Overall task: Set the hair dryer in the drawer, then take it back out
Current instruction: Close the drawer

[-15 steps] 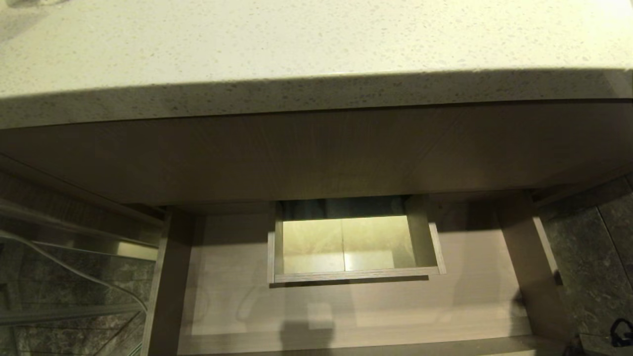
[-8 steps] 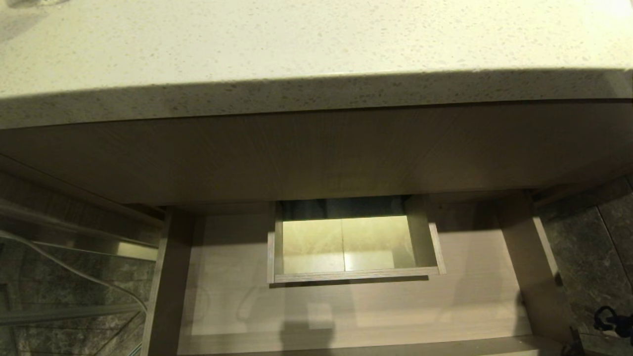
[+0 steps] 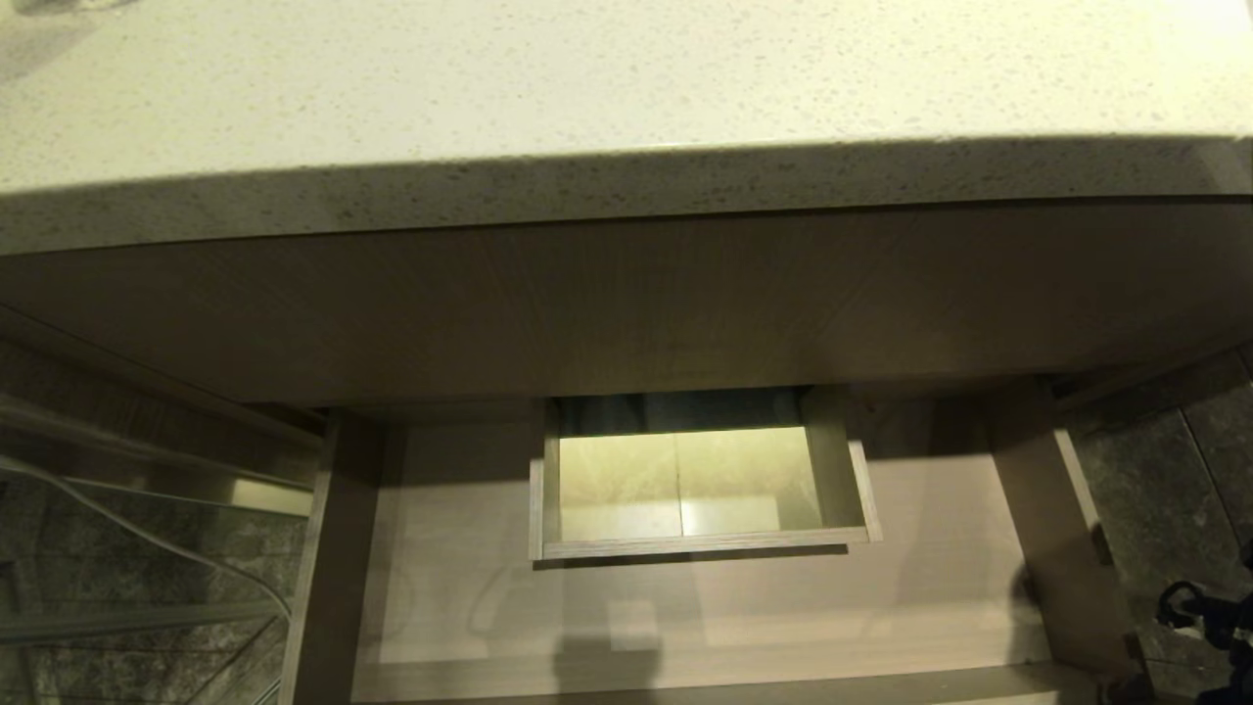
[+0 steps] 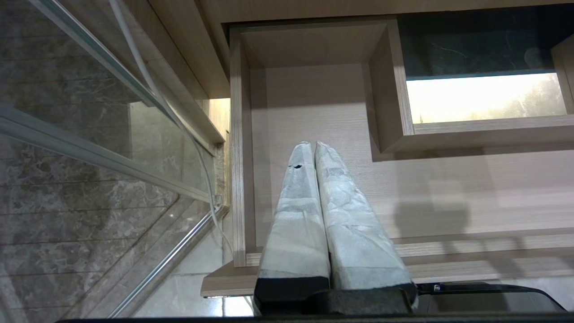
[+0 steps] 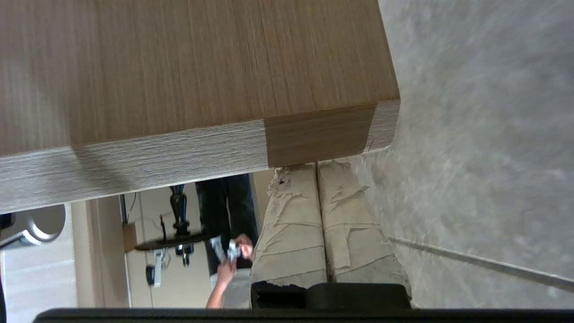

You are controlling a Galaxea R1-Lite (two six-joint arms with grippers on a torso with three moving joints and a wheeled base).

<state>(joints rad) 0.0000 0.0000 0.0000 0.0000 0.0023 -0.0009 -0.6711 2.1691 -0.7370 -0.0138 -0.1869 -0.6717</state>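
The hair dryer is out of view. The drawer (image 3: 460, 597) stands pulled out under the counter, wide and shallow, with a walled rectangular cut-out (image 3: 685, 543) in its floor; what shows of it is empty. My left gripper (image 4: 313, 144) hangs shut over the drawer floor (image 4: 305, 98) near its left wall, holding nothing. My right gripper (image 5: 316, 167) is shut and empty, its tips close under the corner of a wood-grain board (image 5: 314, 134). In the head view only a dark part of the right arm (image 3: 1209, 617) shows, low at the right beside the drawer's right side.
A speckled stone countertop (image 3: 587, 88) overhangs a tall wood-grain front panel (image 3: 626, 304). A glass pane with a white cord (image 3: 147, 548) stands at the left, dark marble (image 3: 1175, 470) at the right. A person's hand (image 5: 226, 267) with a small object shows in the right wrist view.
The dark part of the right arm has crept further into the head view from the lower right corner, leftward and upward. The drawer has not moved.
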